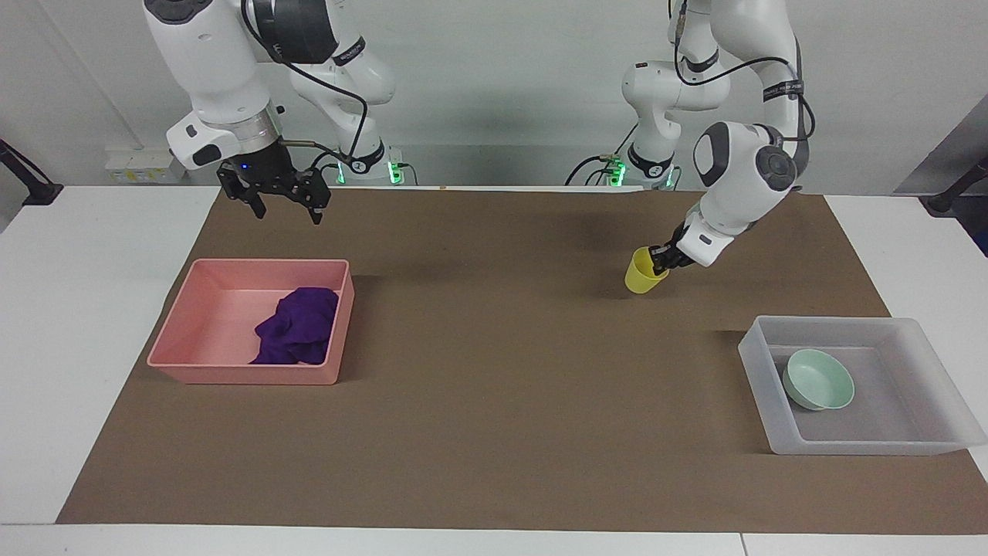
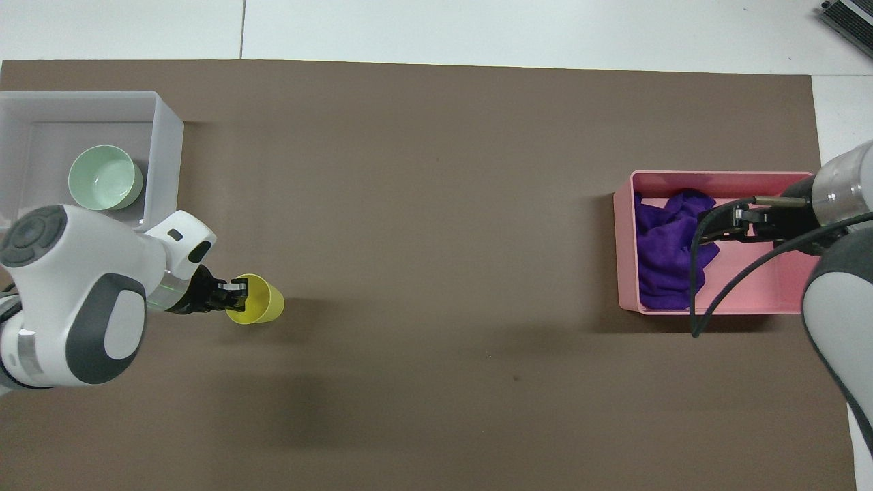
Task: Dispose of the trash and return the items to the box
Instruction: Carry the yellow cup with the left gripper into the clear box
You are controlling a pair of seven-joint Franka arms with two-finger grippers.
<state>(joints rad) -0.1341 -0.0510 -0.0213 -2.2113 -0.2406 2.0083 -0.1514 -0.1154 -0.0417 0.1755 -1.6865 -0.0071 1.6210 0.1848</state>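
Observation:
My left gripper [image 1: 658, 261] is shut on the rim of the yellow cup [image 1: 644, 275], which tilts low over the brown mat; the cup [image 2: 258, 310] and the left gripper [image 2: 235, 301] also show from overhead. The translucent box [image 1: 849, 446] toward the left arm's end holds the mint-green bowl [image 1: 818, 378]. The purple rag [image 1: 297, 336] lies in the pink tub [image 1: 231, 376]. My right gripper [image 1: 287, 212] hangs open and holds nothing, raised over the tub.
A brown mat [image 1: 478, 401] covers most of the white table. From overhead, the box [image 2: 167, 164] with the bowl [image 2: 104, 177] sits at one end and the pink tub [image 2: 723, 175] with the rag [image 2: 665, 252] at the other.

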